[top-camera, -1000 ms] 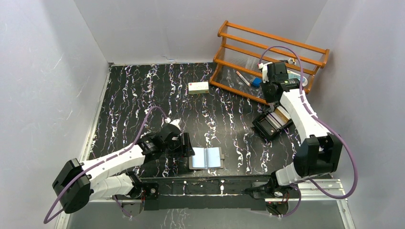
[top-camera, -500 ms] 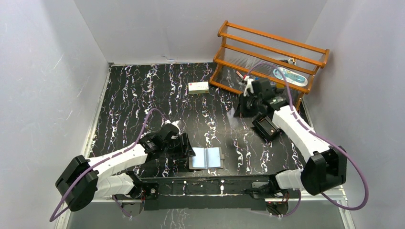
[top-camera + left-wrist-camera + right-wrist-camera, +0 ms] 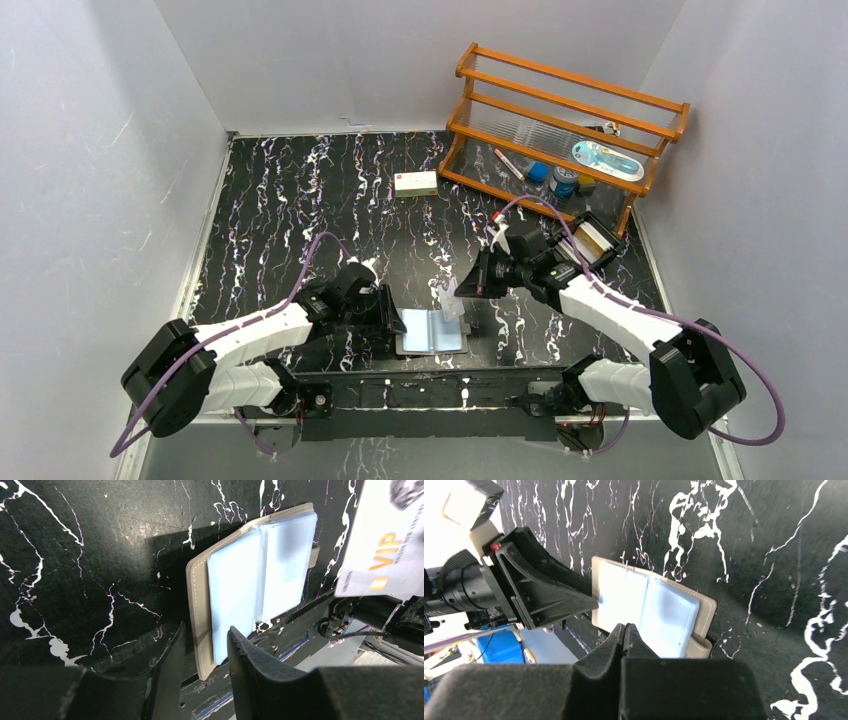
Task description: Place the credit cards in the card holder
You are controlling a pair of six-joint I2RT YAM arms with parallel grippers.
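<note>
Card arriving over holder.
Top: my right gripper (image 3: 461, 291), clamped on a card (image 3: 450, 303), has swung in above the open holder (image 3: 435, 333) at the desk's (image 3: 300, 200) near edge. Left wrist: left gripper (image 3: 206, 628), jaws apart but narrowing, straddles its cover. Right wrist: pockets exposed; insertion looks next.

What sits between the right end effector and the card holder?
Only the pale credit card that the right end effector pinches, poised over the open card holder; clearest in the left wrist view, also in the top view.

Bright, even overhead light, walls (image 3: 300, 60) glowing white. Left wrist view: dark shadow beside the holder (image 3: 250, 585), card (image 3: 385, 535) blown out, foreground blurred.
</note>
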